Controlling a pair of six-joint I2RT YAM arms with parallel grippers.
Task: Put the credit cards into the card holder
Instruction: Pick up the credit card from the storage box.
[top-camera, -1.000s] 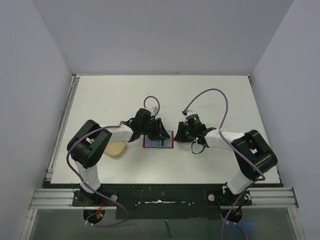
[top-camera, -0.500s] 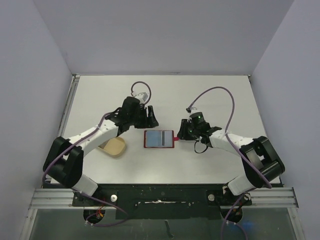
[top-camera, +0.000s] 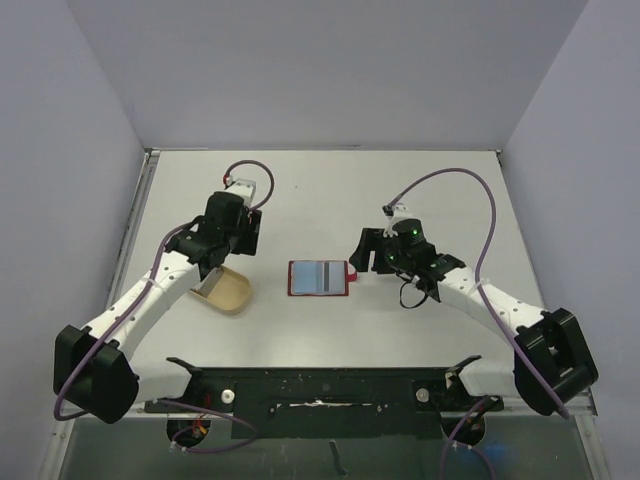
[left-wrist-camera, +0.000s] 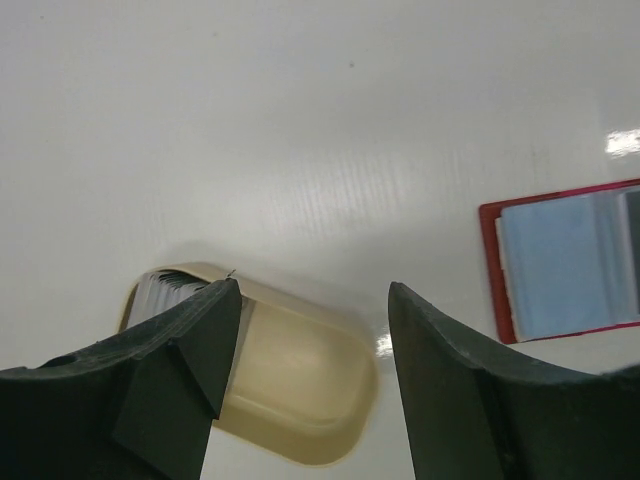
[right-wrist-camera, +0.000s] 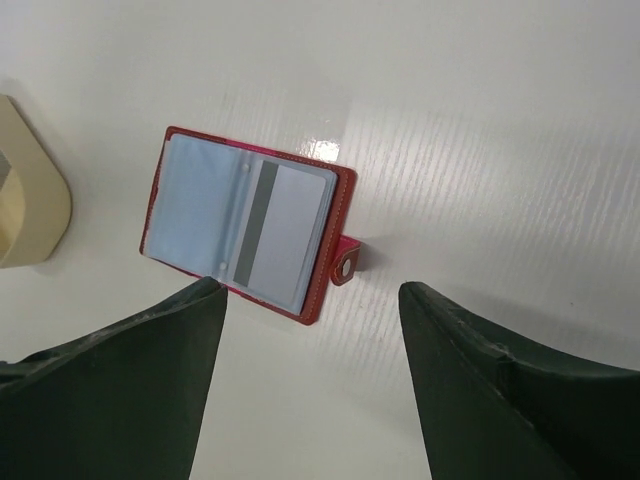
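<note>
The red card holder (top-camera: 319, 279) lies open and flat on the white table. Pale blue credit cards (right-wrist-camera: 200, 200) sit in its sleeves, one with a dark stripe (right-wrist-camera: 285, 235). Its snap tab (right-wrist-camera: 345, 262) points toward my right gripper (top-camera: 365, 255), which hovers open and empty just right of the holder (right-wrist-camera: 250, 225). My left gripper (top-camera: 222, 258) hangs open and empty above the tan dish (top-camera: 228, 290). More pale cards (left-wrist-camera: 158, 292) show at the dish's far left end, partly behind my left finger. In the left wrist view the holder (left-wrist-camera: 565, 265) lies at the right.
The tan oval dish (left-wrist-camera: 300, 400) sits left of the holder, a short gap between them; it also shows at the left edge of the right wrist view (right-wrist-camera: 30, 200). Purple cables loop over both arms. White walls close in the table.
Both grippers have opened and lifted off the card holder. The left arm has swung left to the dish; the right has risen almost straight up. The holder stays open on the table.
</note>
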